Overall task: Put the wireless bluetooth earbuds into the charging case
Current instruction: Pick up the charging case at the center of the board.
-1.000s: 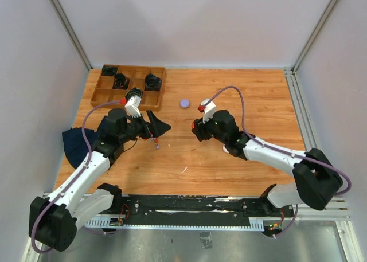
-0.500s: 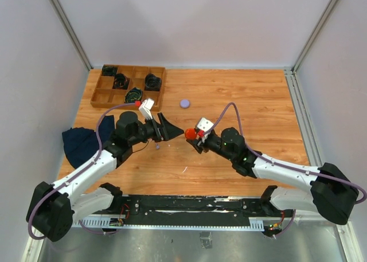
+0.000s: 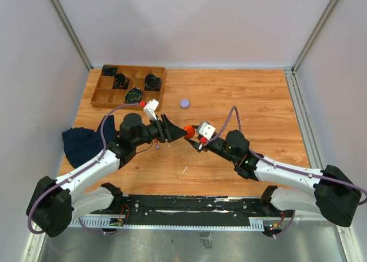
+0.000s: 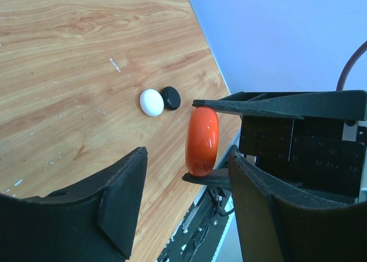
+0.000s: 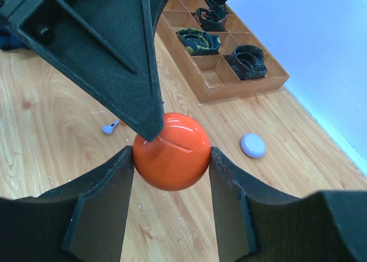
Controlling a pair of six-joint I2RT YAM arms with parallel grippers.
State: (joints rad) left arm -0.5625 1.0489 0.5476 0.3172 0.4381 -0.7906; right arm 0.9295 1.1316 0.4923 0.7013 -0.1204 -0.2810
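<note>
A dark blue cloth [image 3: 77, 144] lies over the left edge of the table [image 3: 258, 96]. Behind it, a wooden tray [image 3: 106, 96] holds rolled-up dark ties. One purple earbud [image 5: 110, 127] lies loose on the table, beside and below the left tool [image 4: 187, 159].

The left tool's jaws stand apart on either side of the orange case [image 4: 202, 141], one facing each broad face, with a gap on both sides. The right tool [image 5: 171, 159] is clamped on the case's rim and holds it in the air over mid-table, with its seam closed.

This looks like a handover, or a two-handed opening of the case. For either, the left tool should close squarely on the domed faces and centred, because the glossy shell could squirt out of a skewed pinch. The right tool should not let go until that grip is firm.

There is open table all around the meeting point. A purple case [image 3: 184, 103] lies beyond it, well apart. Further right, a white case [image 4: 151, 102] and a black case [image 4: 171, 97] touch each other close to the table's edge, so any sweep that way needs care.
</note>
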